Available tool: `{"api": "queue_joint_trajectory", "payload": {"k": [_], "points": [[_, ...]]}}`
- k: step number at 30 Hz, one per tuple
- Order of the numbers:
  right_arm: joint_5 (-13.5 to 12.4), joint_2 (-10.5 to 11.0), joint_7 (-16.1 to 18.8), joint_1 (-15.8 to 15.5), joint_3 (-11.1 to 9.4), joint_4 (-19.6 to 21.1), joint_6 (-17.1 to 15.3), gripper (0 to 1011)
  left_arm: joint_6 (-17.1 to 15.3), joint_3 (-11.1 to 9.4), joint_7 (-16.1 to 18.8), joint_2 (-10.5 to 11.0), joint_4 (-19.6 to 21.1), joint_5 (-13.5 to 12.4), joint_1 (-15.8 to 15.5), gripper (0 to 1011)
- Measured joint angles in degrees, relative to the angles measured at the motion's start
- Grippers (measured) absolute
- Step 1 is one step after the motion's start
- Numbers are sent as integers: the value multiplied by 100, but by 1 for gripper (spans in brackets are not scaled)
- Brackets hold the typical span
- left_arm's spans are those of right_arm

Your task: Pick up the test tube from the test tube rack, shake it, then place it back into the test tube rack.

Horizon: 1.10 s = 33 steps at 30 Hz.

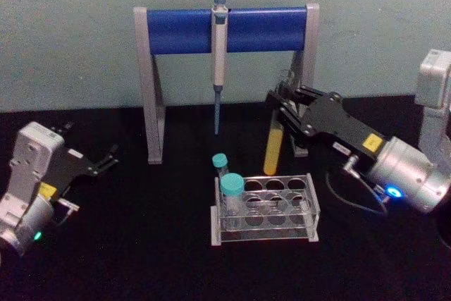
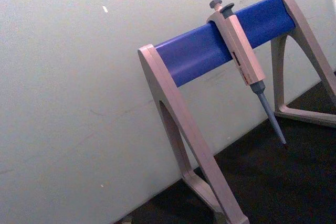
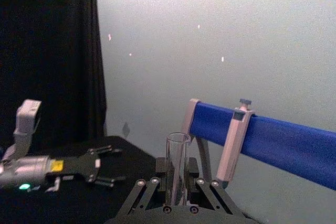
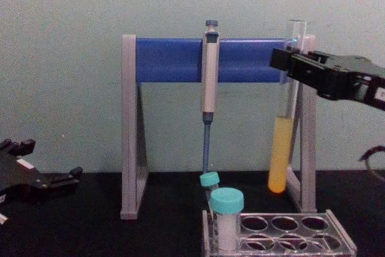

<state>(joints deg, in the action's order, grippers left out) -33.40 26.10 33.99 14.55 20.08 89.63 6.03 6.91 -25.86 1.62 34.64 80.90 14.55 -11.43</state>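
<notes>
The test tube (image 1: 274, 147) is a long clear glass tube with yellow-orange liquid in its lower part (image 4: 280, 154). It hangs in the air above and behind the test tube rack (image 1: 310, 206), near upright, slightly tilted. My right gripper (image 1: 285, 107) is shut on its upper part, just below the open rim (image 3: 177, 141). The clear rack (image 4: 343, 246) stands on the black table. My left gripper (image 1: 106, 158) rests open at the left, far from the rack, holding nothing.
A grey-and-blue pipette stand (image 1: 225, 29) stands behind the rack with a pipette (image 1: 219, 68) hanging from its bar. Two teal-capped tubes (image 1: 231, 189) stand in the rack's left holes. A pale wall closes the back.
</notes>
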Motion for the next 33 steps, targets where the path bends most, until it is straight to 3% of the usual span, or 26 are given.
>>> {"api": "queue_joint_trajectory", "payload": {"k": [7,10,14,21,24,29,33], "points": [[-100,460,-20,-201,-59,365,-261,233,0,0,0,0,0,0,0,1001],[72,688,-270,-317,-128,539,-347,233,0,0,0,0,0,0,0,1001],[390,749,-598,-376,-210,609,-306,233,0,0,0,0,0,0,0,1001],[981,550,-1067,-347,-268,585,-87,233,0,0,0,0,0,0,0,1001],[1068,384,-1156,-295,-278,505,-14,233,0,0,0,0,0,0,0,1001],[982,125,-1121,-213,-317,320,64,233,0,0,0,0,0,0,0,1001],[652,-69,-886,-155,-375,168,66,233,0,0,0,0,0,0,0,1001]]}}
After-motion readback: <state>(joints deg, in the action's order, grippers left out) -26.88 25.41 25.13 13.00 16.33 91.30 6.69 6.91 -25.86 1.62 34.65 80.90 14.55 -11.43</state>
